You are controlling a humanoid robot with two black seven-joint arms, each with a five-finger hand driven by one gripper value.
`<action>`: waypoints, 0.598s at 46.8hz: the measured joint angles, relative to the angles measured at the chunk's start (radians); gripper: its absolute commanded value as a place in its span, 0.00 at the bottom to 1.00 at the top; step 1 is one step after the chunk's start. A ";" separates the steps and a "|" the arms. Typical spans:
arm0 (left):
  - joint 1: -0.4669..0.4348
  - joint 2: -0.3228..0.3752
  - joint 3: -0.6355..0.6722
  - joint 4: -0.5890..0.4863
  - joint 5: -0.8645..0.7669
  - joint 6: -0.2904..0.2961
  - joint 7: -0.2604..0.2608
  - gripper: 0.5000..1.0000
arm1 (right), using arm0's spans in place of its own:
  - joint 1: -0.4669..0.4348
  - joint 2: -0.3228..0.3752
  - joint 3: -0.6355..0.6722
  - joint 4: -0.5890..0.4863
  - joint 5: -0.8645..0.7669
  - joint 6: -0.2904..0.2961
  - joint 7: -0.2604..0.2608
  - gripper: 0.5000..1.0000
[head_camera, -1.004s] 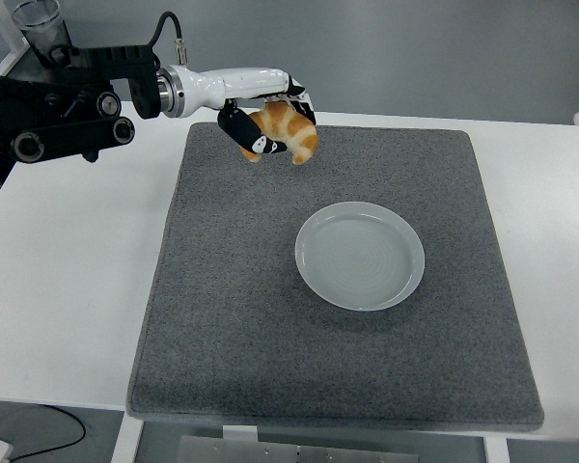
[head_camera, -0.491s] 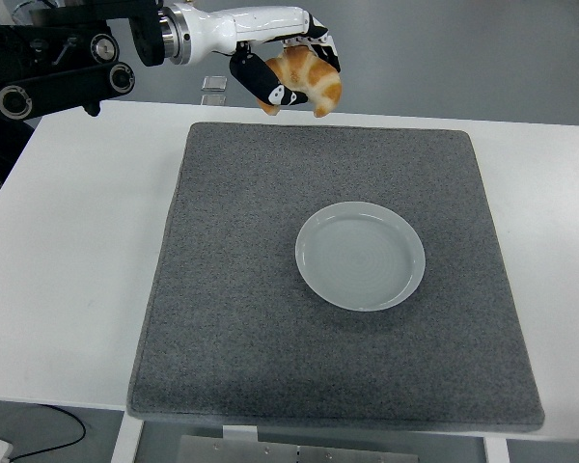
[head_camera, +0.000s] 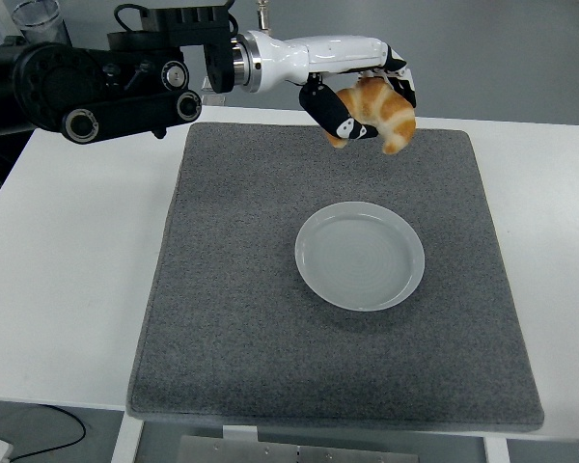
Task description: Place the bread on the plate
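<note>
Now the bread, a golden croissant-like piece, hangs in the air pinched in the curled fingers of the left hand, with its lower tip pointing down and free of any surface. A second ago this hand held it back over the far left corner of the grey mat; half a second ago it had lifted higher and begun to slide across, and at this moment it sits well over to the right, above the mat's far edge. That carries the bread most of the way sideways toward the plate, which lies below and nearer than the hand, empty and flat on the mat. To my eye the carry is over halfway done: what remains is a short pull toward the near side and a lowering. Room looks generous, since nothing stands between the hand and the plate, and bare mat surrounds the plate on every side. The plate's low rim seems the only edge to mind when letting go. Beyond the mat the white worktop is open. No right hand shows.
</note>
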 measured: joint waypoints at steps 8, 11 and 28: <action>0.015 -0.059 0.000 0.006 0.003 0.008 -0.020 0.00 | -0.001 0.000 0.000 0.000 0.000 0.000 0.000 0.90; 0.023 -0.079 0.000 0.007 0.011 0.010 -0.026 0.00 | -0.001 0.000 0.000 0.000 0.000 0.000 0.000 0.90; 0.100 -0.143 0.008 0.040 0.128 0.015 -0.028 0.00 | -0.001 0.000 0.000 0.000 0.000 0.000 0.000 0.90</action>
